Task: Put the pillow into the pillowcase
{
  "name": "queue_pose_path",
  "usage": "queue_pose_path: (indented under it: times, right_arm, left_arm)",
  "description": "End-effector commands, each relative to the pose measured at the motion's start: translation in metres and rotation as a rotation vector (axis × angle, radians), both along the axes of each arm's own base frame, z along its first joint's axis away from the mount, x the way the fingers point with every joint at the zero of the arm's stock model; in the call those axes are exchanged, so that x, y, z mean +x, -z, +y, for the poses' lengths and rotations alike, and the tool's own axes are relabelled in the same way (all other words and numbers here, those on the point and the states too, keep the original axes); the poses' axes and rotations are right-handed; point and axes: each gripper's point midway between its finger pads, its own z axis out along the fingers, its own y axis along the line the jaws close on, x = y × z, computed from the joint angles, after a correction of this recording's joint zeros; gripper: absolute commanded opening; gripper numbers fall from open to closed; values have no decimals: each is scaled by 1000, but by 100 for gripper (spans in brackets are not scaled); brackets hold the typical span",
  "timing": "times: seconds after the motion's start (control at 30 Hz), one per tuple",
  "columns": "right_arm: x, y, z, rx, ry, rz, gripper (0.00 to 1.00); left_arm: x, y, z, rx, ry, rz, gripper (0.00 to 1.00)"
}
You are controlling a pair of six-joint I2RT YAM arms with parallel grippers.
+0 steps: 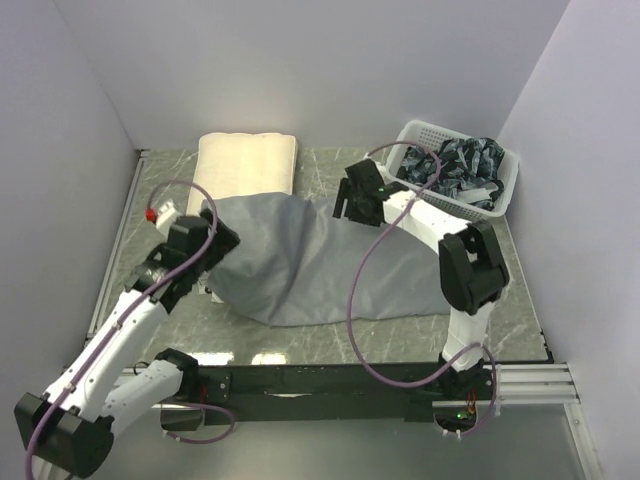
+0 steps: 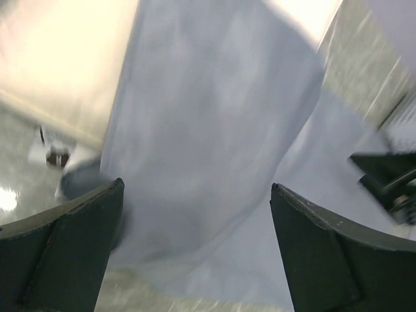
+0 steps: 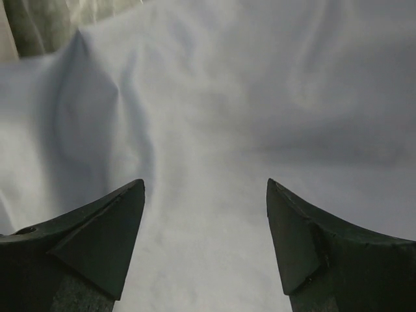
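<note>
The cream pillow (image 1: 246, 163) lies at the back left of the table, its near part covered by the grey pillowcase (image 1: 320, 265), which bulges over it and spreads flat toward the right. My left gripper (image 1: 212, 243) is open at the pillowcase's left edge. In the left wrist view the jaws stand wide apart over grey cloth (image 2: 214, 143), with the cream pillow (image 2: 58, 58) at upper left. My right gripper (image 1: 345, 203) is open above the middle of the pillowcase's back edge. In the right wrist view the jaws stand apart over smooth grey cloth (image 3: 214, 143).
A white basket (image 1: 505, 195) of dark patterned cloth stands at the back right, close behind the right arm. White walls enclose the marble table (image 1: 330, 170) on three sides. A black rail runs along the near edge.
</note>
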Motion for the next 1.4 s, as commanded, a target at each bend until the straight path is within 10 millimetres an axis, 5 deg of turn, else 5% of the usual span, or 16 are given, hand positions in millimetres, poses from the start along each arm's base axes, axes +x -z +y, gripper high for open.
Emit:
queue_pose_path:
  times: [0.0,0.13,0.2,0.23,0.3,0.57,0.9,1.0,1.1,1.17,1.2,1.27,1.3,1.37]
  right_arm:
    - [20,-4,17,-28,-49,0,82]
    - [38,-10,33,-40,-72,-23,82]
    - [45,8,34,-71,-65,9,82]
    - [52,1,35,-69,-48,10,82]
    - [65,6,39,-70,-24,20,82]
    - [99,25,4,2,179,40,75]
    - [110,61,-13,90,286,110,63]
    - [112,76,-17,126,293,146,52]
    - [105,88,-25,120,305,178,29]
    - [104,76,-31,135,313,152,10]
    - [88,89,-39,119,326,184,6]
    - [89,69,-50,153,350,115,0]
    - [69,83,-60,143,369,152,0]
    - [66,66,-74,189,394,101,0]
  left_arm:
    - [46,-63,30,22,-115,-141,99]
    - [76,-63,56,-9,-179,-135,100]
    - [93,-68,54,-38,-153,-157,99]
    - [103,-56,56,-26,-154,-119,99]
    - [120,-70,57,-8,-156,-126,99]
    - [166,-67,63,88,-141,-112,99]
    - [211,-59,74,127,-50,-149,99]
    - [223,-46,72,126,33,-129,99]
    - [236,-30,81,148,48,-88,99]
    - [244,-16,89,168,46,-58,99]
    - [246,-11,91,173,46,-48,99]
    - [253,5,95,173,61,-27,99]
    - [255,16,97,176,61,-4,99]
    - [259,23,100,192,74,6,99]
